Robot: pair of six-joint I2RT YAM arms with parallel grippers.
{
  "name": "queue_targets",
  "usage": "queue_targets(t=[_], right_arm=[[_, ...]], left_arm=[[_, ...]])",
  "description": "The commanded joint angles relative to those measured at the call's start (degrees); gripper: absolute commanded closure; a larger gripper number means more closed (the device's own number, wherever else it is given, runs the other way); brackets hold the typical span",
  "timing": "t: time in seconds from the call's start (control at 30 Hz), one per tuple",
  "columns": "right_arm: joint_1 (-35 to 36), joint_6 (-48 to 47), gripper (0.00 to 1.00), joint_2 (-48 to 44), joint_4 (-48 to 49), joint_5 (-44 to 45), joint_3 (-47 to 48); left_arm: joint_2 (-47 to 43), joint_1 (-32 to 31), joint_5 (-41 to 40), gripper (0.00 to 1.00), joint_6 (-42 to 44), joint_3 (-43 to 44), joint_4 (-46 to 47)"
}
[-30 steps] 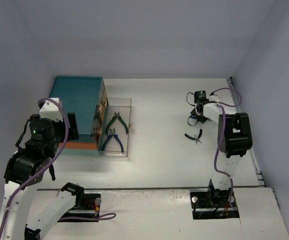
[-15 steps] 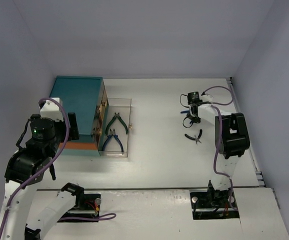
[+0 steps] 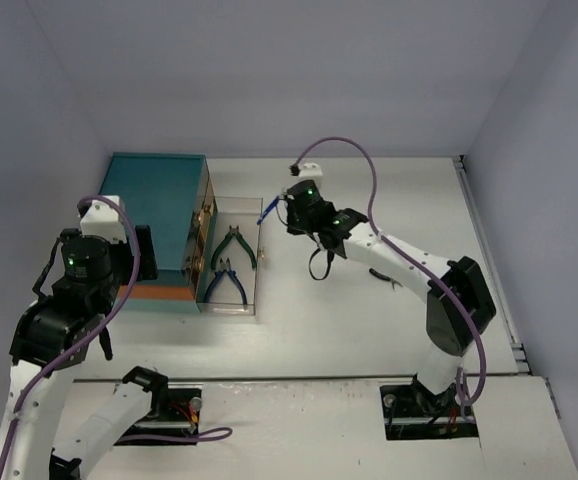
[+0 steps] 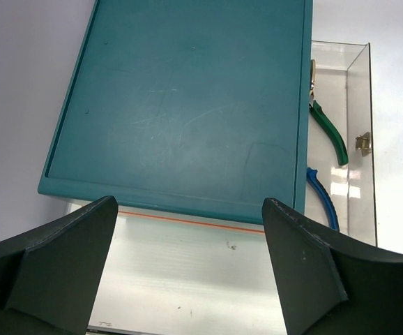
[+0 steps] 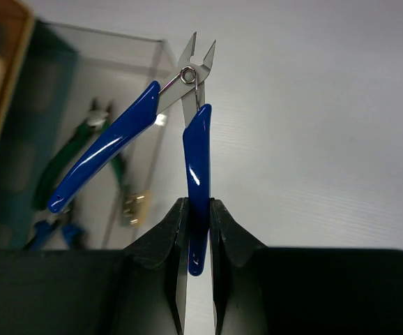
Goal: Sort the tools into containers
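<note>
The teal chest (image 3: 154, 215) stands at the left with one clear drawer (image 3: 260, 262) pulled out to its right. Green-handled pliers (image 3: 239, 243) and blue-handled pliers (image 3: 227, 282) lie in the drawer. My right gripper (image 3: 287, 212) is shut on one handle of blue-handled cutters (image 5: 196, 160), held in the air by the drawer's far right corner. The cutters' other handle hangs open to the left. My left gripper (image 4: 187, 279) is open and empty above the chest's (image 4: 187, 105) near edge. Dark pliers (image 3: 384, 277) lie on the table, partly behind my right arm.
The drawer's brass knob (image 4: 362, 143) sits on its right wall and also shows in the right wrist view (image 5: 135, 207). Grey walls close the table at the back and both sides. A dark loop (image 3: 316, 262) hangs under my right arm.
My right arm has swung from the far right of the table leftward to the drawer, carrying the blue-handled cutters. The left arm has not moved.
</note>
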Motion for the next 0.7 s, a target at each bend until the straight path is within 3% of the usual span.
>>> queue_targets(t=[0.0,0.33,0.6,0.67], right_arm=[[5.70,-2.61,1.00,2.52,5.43,-3.61,5.11],[13.82,0.46,0.99,15.72,5.87,-4.37,15.60],[14.05,0.29,0.61,13.93,5.62,0.50,14.50],[12.26,-0.59,0.57,10.82,5.34,1.70,12.50]], left_arm=[[0.05,0.34,-1.30,0.19,1.08,0.88,2.16],[-2.09,0.37,-1.77,0.19,0.72,-0.94,1.93],[-2.47,0.38,-1.36,0.19,0.53,-0.80,1.66],[-2.39,0.40,-1.20,0.19,0.63,-0.65,1.55]])
